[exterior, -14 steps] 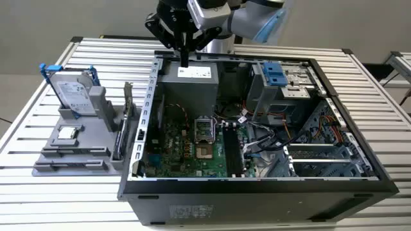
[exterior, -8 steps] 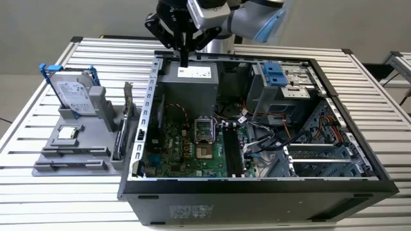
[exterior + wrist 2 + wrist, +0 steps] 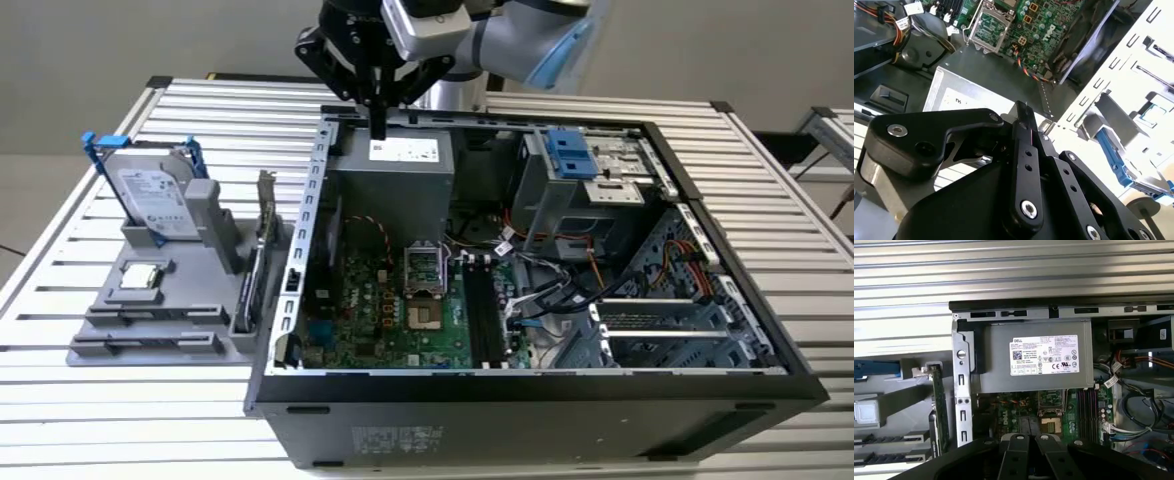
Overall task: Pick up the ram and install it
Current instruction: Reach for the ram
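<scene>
Exterior view: slatted table (image 3: 134, 420), grey background (image 3: 147, 35)

A big table (image 3: 160, 400) made of long silver strips laid side by side has small black caps (image 3: 722, 105) at its far corners. Behind the table stands a plain grey wall (image 3: 134, 40), and beside the table, on the exterior view's left, lies a smooth pale floor (image 3: 34, 200). Past the table, on the exterior view's right, peeks the corner of another table (image 3: 834, 130) like it, and soft light shines on the strips.
</scene>
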Controlling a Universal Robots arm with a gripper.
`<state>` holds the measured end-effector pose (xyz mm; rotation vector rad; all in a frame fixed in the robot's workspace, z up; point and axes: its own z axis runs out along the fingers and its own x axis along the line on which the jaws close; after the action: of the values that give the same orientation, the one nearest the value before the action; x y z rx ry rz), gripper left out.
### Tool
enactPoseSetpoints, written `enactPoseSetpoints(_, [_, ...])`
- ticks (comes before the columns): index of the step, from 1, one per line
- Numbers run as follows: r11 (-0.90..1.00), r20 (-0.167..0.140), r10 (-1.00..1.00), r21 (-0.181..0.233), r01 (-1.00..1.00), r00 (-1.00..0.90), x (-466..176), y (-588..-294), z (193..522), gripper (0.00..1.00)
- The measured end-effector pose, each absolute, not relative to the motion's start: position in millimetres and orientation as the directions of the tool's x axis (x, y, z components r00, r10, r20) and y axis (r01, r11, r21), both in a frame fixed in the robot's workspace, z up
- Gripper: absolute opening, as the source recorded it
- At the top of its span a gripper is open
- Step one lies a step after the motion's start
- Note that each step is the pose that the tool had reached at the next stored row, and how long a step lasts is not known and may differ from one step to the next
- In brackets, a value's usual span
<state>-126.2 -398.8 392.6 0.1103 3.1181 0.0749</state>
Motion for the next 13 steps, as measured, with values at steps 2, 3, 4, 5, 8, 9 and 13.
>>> enactPoseSetpoints(2, [0.996, -0.019, 0.071, 0.049, 0.07, -0.997, -126.3, -398.8, 392.6, 0.0])
enactPoseSetpoints(3, [0.996, -0.019, 0.071, 0.049, 0.07, -0.997, -126.3, -398.8, 392.6, 0.0])
enactPoseSetpoints(4, [0.996, -0.019, 0.071, 0.049, 0.07, -0.997, -126.4, -398.8, 392.6, 0.0])
enactPoseSetpoints(5, [0.996, -0.019, 0.071, 0.049, 0.07, -0.997, -126.4, -398.8, 392.6, 0.0])
enactPoseSetpoints(8, [0.996, -0.019, 0.071, 0.049, 0.07, -0.997, -126.5, -398.8, 392.6, 0.0])
enactPoseSetpoints(9, [0.996, -0.019, 0.071, 0.049, 0.07, -0.997, -126.6, -398.8, 392.6, 0.0])
enactPoseSetpoints(13, [0.996, -0.019, 0.071, 0.049, 0.07, -0.997, -128.7, -398.8, 392.6, 0.0])
